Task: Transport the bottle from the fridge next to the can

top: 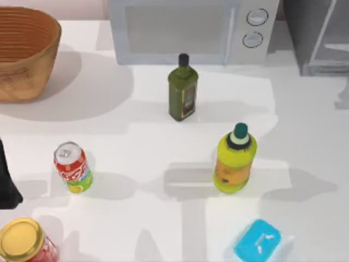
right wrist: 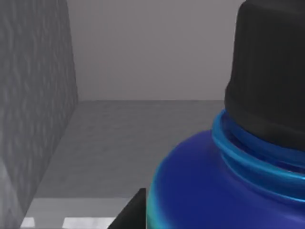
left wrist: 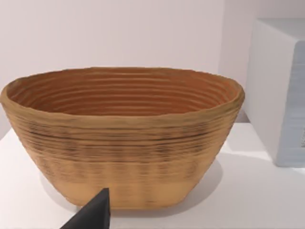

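right gripper (right wrist: 136,210) against the bottle (right wrist: 214,181) inside the fridge (right wrist: 38,119), grip cannot be told, left arm parked

Little of our own body is on show. Our left arm (top: 7,183) is a matte black, tapering bulk at nine o'clock in the top view, without cables, screws or markings that we can make out. One finger of our left pincer (left wrist: 93,213) is a flat black wedge (plain, sharp-edged). Our right pincer's finger (right wrist: 131,213) is likewise plain black and angular.
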`<control>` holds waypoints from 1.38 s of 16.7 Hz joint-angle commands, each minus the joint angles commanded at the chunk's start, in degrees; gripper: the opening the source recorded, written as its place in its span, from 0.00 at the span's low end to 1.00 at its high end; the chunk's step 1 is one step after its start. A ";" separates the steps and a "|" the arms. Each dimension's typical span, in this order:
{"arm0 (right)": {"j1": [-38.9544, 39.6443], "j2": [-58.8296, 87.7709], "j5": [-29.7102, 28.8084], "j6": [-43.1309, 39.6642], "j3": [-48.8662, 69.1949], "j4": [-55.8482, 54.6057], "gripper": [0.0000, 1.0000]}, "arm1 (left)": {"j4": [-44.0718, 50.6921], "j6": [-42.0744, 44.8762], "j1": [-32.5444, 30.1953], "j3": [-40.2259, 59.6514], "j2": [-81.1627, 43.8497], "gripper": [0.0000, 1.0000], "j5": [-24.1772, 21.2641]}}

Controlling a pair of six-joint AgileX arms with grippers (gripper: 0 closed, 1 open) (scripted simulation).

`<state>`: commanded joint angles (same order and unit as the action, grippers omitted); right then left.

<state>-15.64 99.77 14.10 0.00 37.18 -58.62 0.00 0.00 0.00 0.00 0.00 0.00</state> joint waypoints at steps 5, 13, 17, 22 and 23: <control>0.99 0.40 -0.69 0.40 0.58 -0.02 0.00 | 0.00 0.00 0.00 0.00 0.00 1.00 0.00; 27.79 4.41 -18.50 7.66 11.04 -2.89 0.00 | 0.00 0.00 0.00 0.00 0.00 1.00 0.00; 51.97 8.58 -38.29 10.59 16.96 -3.69 0.00 | 0.00 0.00 0.00 0.00 0.00 1.00 0.00; 73.66 16.90 -64.68 11.10 19.96 -2.52 0.00 | 0.00 0.00 0.00 0.00 0.00 1.00 0.00; 76.22 18.74 -68.73 10.88 19.99 -2.09 0.00 | 0.00 0.00 0.00 0.00 0.00 1.00 0.00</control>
<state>60.58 118.51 -54.63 10.87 57.17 -60.72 0.00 0.00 0.00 0.00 0.00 0.00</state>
